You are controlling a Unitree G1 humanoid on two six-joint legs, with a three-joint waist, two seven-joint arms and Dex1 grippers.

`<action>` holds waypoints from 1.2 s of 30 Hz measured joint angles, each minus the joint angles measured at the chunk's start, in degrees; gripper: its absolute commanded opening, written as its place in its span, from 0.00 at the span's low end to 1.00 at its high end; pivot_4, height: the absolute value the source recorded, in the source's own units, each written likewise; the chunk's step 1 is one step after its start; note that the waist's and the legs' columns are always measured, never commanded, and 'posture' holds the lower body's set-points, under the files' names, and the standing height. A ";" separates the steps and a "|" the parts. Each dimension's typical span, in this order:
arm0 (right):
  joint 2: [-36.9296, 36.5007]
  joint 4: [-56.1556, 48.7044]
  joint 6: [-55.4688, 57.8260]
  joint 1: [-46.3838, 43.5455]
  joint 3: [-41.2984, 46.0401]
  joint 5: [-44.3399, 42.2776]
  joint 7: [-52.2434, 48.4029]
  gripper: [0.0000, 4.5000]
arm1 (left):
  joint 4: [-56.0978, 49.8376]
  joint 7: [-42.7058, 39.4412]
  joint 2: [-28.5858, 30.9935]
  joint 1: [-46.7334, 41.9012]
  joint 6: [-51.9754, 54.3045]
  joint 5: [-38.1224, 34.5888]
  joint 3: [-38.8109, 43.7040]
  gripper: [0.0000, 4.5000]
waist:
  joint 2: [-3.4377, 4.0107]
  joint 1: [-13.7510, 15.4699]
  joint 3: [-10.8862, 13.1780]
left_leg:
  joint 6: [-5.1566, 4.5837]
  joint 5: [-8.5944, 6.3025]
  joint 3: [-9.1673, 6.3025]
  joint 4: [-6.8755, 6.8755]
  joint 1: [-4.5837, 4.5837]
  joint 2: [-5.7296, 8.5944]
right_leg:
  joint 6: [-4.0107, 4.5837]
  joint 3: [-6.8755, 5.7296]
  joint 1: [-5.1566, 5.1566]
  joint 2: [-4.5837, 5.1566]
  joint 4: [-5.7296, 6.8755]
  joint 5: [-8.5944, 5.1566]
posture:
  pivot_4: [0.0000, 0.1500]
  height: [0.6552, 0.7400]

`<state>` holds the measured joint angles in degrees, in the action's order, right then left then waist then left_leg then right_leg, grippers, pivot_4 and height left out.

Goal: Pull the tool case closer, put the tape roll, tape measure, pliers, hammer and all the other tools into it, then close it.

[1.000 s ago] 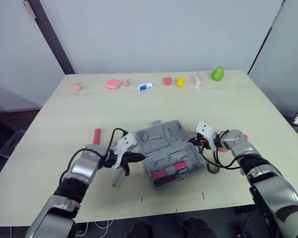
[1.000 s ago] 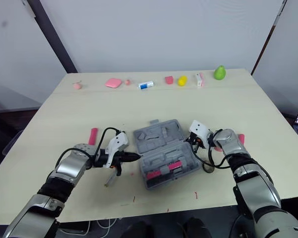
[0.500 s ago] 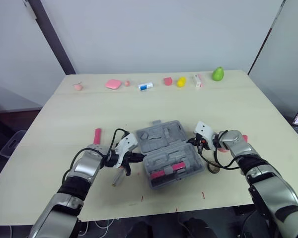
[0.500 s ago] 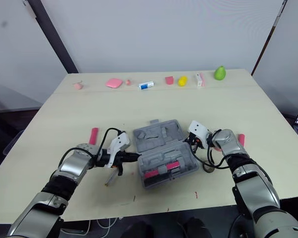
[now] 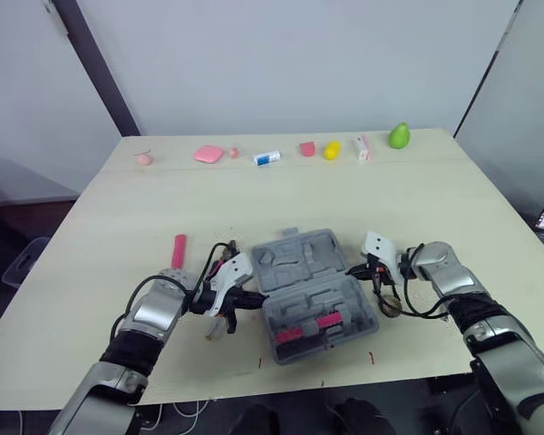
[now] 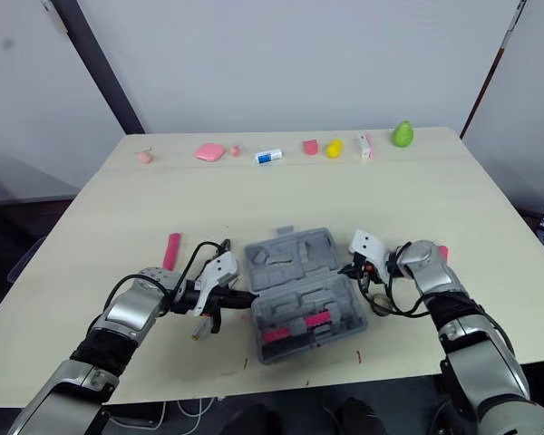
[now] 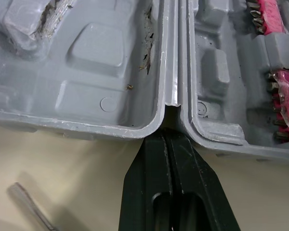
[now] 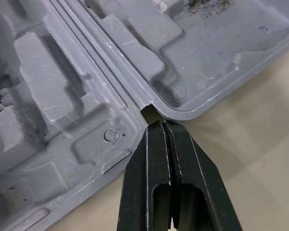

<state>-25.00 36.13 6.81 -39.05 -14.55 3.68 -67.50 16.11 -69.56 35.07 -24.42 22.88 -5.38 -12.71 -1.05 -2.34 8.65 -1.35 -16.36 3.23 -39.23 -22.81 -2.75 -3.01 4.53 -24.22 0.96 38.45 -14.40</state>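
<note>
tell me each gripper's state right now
left gripper: closed, empty, tips at the hinge of the open grey plastic tool case
right gripper: closed, empty, same hinge

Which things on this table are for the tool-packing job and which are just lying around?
Job: tool case, red-handled tool, tape roll, thin metal tool.
Lying about: green pear, yellow object, white-and-blue tube, pink pad, along the far edge.

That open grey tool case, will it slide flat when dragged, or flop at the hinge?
Probably slides flat: the tool case lies fully open on the smooth table. Its moulded plastic shell looks stiff, likely light. Uneven pulling might fold the halves at the hinge.
</note>
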 measured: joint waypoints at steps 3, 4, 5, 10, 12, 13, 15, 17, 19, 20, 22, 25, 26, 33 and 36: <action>-1.48 -8.77 5.38 5.40 -0.01 -1.72 -1.62 0.00 | -3.72 -0.62 0.79 2.60 1.89 -0.59 -0.21 0.00 | 0.00 0.00 -0.01 | -0.01 0.00 -0.03 0.00 0.02 0.00 | 0.00 -0.02 0.02 0.00 -0.02 -0.01 | 1.00 1.00; -2.05 -11.63 7.20 6.93 0.01 -1.87 -1.74 0.00 | -4.88 -0.78 1.13 3.23 2.26 -0.58 -0.53 0.00 | 0.00 0.02 -0.01 | -0.01 -0.01 -0.03 0.00 0.02 0.01 | 0.00 -0.02 0.02 0.00 -0.01 -0.01 | 1.00 1.00; -2.67 -15.19 9.23 9.04 0.00 -2.16 -1.91 0.00 | -6.38 -1.32 1.61 4.36 2.60 -0.68 -0.77 0.00 | 0.00 0.02 -0.02 | -0.01 -0.01 -0.07 0.00 0.03 0.01 | 0.01 -0.04 0.04 -0.01 -0.01 -0.01 | 1.00 1.00; -4.05 -21.99 14.61 12.88 0.00 -3.24 -1.93 0.00 | -7.88 -2.70 2.44 5.14 3.41 -0.81 -1.43 0.00 | 0.00 0.13 -0.02 | -0.01 -0.01 -0.17 -0.02 0.04 0.05 | 0.01 -0.09 0.08 -0.02 0.03 -0.01 | 1.00 1.00; -4.29 -24.84 17.59 14.68 0.29 -4.15 -1.84 0.00 | -8.20 -3.30 2.96 5.22 3.57 -0.81 -1.56 0.00 | 0.00 0.12 -0.02 | -0.01 -0.01 -0.20 -0.04 0.05 0.05 | 0.01 -0.10 0.08 -0.04 0.04 -0.02 | 1.00 1.00; -4.44 -26.14 18.70 15.47 0.37 -4.42 -1.80 0.00 | -8.22 -3.58 3.12 5.23 3.56 -0.81 -1.66 0.00 | 0.00 0.12 -0.02 | -0.01 -0.01 -0.26 -0.04 0.05 0.05 | 0.01 -0.10 0.08 -0.04 0.04 -0.02 | 1.00 1.00; -4.75 -28.72 20.71 17.05 0.35 -5.03 -1.73 0.00 | -8.32 -4.54 3.72 5.35 3.45 -0.80 -2.15 0.00 | 0.00 0.08 -0.02 | -0.01 -0.01 -0.33 -0.04 0.05 0.05 | 0.02 -0.11 0.08 -0.06 0.05 -0.02 | 1.00 1.00; -4.99 -29.96 21.92 17.94 0.32 -5.62 -1.68 0.00 | -8.35 -5.19 4.05 5.45 3.22 -0.80 -2.60 0.00 | 0.00 0.08 -0.02 | -0.01 -0.01 -0.35 -0.04 0.05 0.05 | 0.02 -0.12 0.08 -0.06 0.05 -0.03 | 1.00 1.00; -5.43 -31.77 23.48 19.06 0.23 -6.24 -1.68 0.00 | -8.44 -5.65 4.37 5.50 3.04 -0.80 -2.90 0.00 | 0.00 0.15 -0.02 | -0.01 -0.01 -0.36 -0.04 0.05 0.05 | 0.02 -0.13 0.09 -0.06 0.04 -0.03 | 1.00 1.00; -5.68 -32.93 24.60 19.75 0.22 -6.65 -1.69 0.00 | -8.46 -5.80 4.52 5.50 2.93 -0.80 -3.05 0.00 | 0.00 0.17 -0.02 | -0.01 -0.01 -0.36 -0.04 0.04 0.05 | 0.02 -0.13 0.09 -0.06 0.04 -0.03 | 1.00 1.00; -6.04 -34.21 25.93 20.57 0.07 -7.32 -1.69 0.00 | -8.46 -5.98 4.66 5.48 2.71 -0.67 -3.18 0.00 | 0.00 0.13 -0.02 | -0.01 -0.01 -0.37 -0.04 0.05 0.05 | 0.02 -0.13 0.09 -0.06 0.04 -0.03 | 1.00 1.00; -6.51 -36.40 27.85 22.20 0.17 -8.35 -0.96 0.00 | -8.35 -6.56 4.77 5.22 2.27 -0.34 -3.64 0.00 | -0.01 0.18 -0.02 | -0.01 -0.01 -0.37 -0.05 0.05 0.06 | 0.02 -0.18 0.13 -0.06 0.04 -0.04 | 1.00 1.00; -6.61 -36.81 28.25 22.47 0.18 -8.55 -0.84 0.00 | -8.25 -6.77 4.79 5.14 2.16 -0.31 -3.72 0.00 | -0.01 0.17 -0.02 | -0.01 -0.01 -0.37 -0.05 0.05 0.06 | 0.02 -0.18 0.13 -0.06 0.04 -0.04 | 1.00 1.00; -7.32 -38.69 29.26 24.06 0.14 -9.55 0.36 0.00 | -7.94 -7.90 4.91 4.54 1.60 0.27 -4.62 0.00 | -0.01 0.29 -0.02 | -0.01 -0.01 -0.37 -0.08 0.05 0.07 | 0.01 -0.21 0.16 -0.06 0.02 -0.04 | 1.00 1.00; -7.53 -38.74 29.33 24.20 0.15 -9.88 0.67 0.00 | -7.96 -8.52 4.89 4.37 1.60 0.64 -4.90 0.00 | -0.01 0.29 -0.02 | -0.01 0.00 -0.37 -0.08 0.05 0.07 | 0.01 -0.22 0.17 -0.06 0.02 -0.04 | 1.00 1.00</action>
<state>-32.53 -2.61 36.14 -14.85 -14.40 -6.20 -66.83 8.15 -78.08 39.96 -20.05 24.47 -4.74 -17.60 -1.06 -2.05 8.63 -1.36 -16.36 2.86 -39.31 -22.76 -2.68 -3.00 4.32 -24.05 0.90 38.48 -14.44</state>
